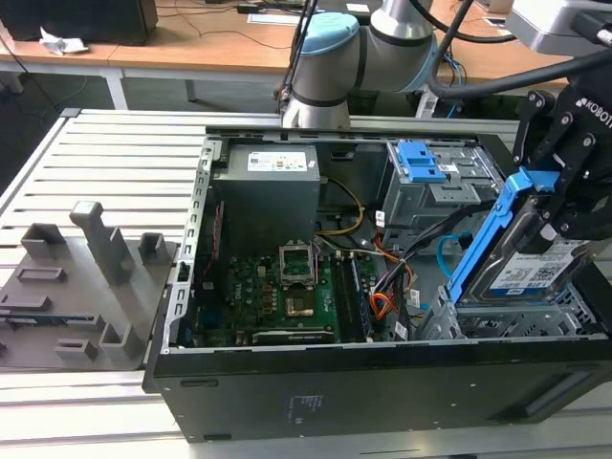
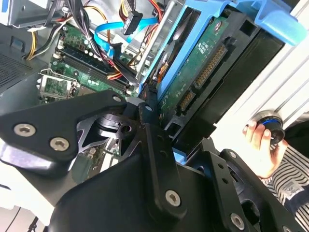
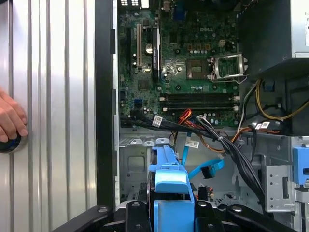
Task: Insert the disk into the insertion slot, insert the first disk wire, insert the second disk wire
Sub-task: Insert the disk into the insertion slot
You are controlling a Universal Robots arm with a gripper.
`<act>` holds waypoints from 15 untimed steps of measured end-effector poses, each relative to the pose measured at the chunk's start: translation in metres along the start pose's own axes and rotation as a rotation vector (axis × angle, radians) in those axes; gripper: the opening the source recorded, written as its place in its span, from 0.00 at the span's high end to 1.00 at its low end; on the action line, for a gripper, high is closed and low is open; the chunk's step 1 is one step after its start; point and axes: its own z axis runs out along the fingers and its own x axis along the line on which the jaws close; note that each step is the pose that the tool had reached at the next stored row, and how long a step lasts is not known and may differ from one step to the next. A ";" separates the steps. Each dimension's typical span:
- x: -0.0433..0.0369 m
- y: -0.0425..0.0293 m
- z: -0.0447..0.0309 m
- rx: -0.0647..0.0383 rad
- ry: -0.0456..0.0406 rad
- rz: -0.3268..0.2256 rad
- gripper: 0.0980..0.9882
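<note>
ASSEMBLY BENCH: A Universal Robots arm's gripper (image 1: 555, 191) is clamped on the upper end of the disk (image 1: 524, 260), holding it by its blue carrier, on the exterior view's right of an open computer case (image 1: 335, 392). The disk hangs tilted, its lower end at the mouth of the insertion slot (image 1: 497, 323), the perforated grey cage in the case's near right corner; it is not yet seated flat. The first disk wire (image 1: 382, 304), an orange, red and black bundle, and the second disk wire (image 1: 448, 251), a light-blue loop, lie loose just left of the cage, and neither appears joined to the disk. A person's hand (image 2: 258, 147) rests on a round knob (image 2: 267, 122) outside the case. The drive looks rigid and fairly heavy, with bare circuitry and connector pins on 1 face, so the carrier's plastic rails appear the safest hold, though they may flex.
</note>
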 end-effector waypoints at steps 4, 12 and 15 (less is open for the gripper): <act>-0.0003 -0.0003 0.0089 0.000 0.0001 0.000 0.70; -0.0004 -0.0008 0.0208 0.000 0.0001 0.000 0.70; -0.0004 -0.0008 0.0210 0.000 0.0002 0.000 0.70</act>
